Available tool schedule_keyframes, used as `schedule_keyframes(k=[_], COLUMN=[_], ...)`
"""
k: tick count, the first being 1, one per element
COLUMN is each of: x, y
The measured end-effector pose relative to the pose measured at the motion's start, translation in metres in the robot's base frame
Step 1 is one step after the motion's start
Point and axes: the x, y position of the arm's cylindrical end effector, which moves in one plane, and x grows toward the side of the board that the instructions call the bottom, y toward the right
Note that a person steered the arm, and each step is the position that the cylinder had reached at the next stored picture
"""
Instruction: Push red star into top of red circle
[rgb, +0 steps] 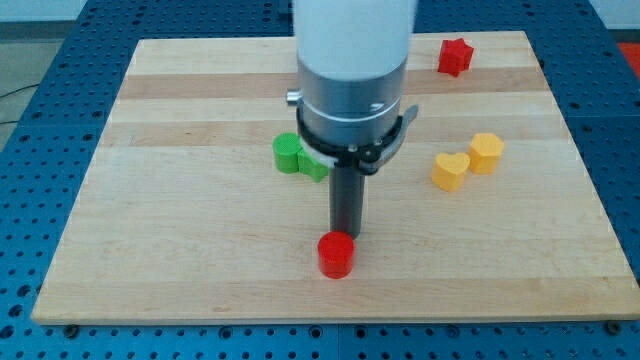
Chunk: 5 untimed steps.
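Note:
The red star (455, 56) sits near the view's top right corner of the wooden board. The red circle (336, 254) is a short red cylinder near the board's bottom edge, a little left of centre. My tip (346, 235) is the lower end of the dark rod; it stands just above and slightly right of the red circle, touching or nearly touching its top edge. The red star is far from my tip, up and to the right.
A green circle (287, 152) and another green block (315, 165) sit together at mid-board, partly behind the arm's body. A yellow heart (450, 171) and a yellow hexagon (486, 152) sit at the right. The wooden board (150, 230) lies on a blue perforated table.

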Motion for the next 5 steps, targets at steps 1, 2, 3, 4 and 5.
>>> schedule_keyframes(k=[1,2,3,4,5], x=[0.003,0.044,0.06,0.06,0.064], y=[0.068,0.057,-0.047,-0.066,-0.024])
